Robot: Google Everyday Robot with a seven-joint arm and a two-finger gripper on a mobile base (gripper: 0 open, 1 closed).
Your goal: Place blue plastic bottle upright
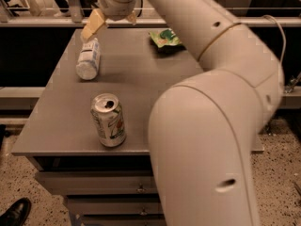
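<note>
The blue plastic bottle [88, 59] lies on its side at the far left of the grey table [141, 84], its bottom end toward the camera. My gripper [113, 21] hovers above the table's far edge, just above and behind the bottle's far end. It is open and holds nothing. One tan finger [92, 25] hangs right over the bottle's far end. My white arm fills the right side of the view and hides the table's right half.
A silver soda can [109, 120] with green-red print stands upright near the table's front left. A green snack bag [164, 36] lies at the far right. Drawers [94, 187] sit under the tabletop. A black shoe [16, 212] is on the floor at bottom left.
</note>
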